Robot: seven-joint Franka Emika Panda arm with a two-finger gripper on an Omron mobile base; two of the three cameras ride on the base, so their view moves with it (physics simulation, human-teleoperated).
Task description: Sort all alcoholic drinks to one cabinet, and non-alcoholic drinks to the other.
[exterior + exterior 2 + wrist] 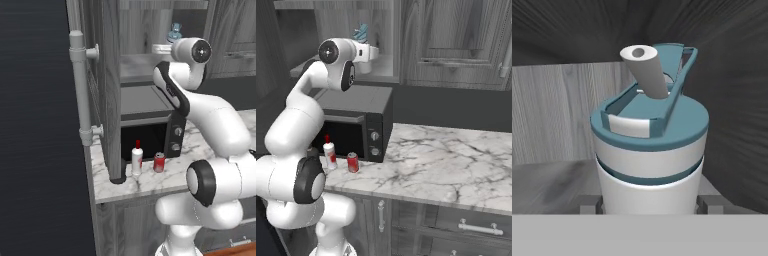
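The pale-grey bottle with a light-blue cap [649, 150], a non-alcoholic drink, stands upright inside the open upper cabinet [137, 30]. My gripper [648, 205] is shut on its lower body, a finger [588, 204] pressed to each side. From the base views the blue cap [175, 34] [361, 33] pokes up above the hand [162, 48] [368, 52]. On the counter in front of the microwave stand a small white bottle with a red cap [137, 159] [330, 154], an alcoholic drink, and a red can [159, 162] [353, 162].
A black microwave [150, 117] [356, 120] sits under the open cabinet. The cabinet's door [107, 90] hangs open to the left of it. The marble counter [446, 160] stretches to the right. Closed upper cabinets [456, 40] are on the right.
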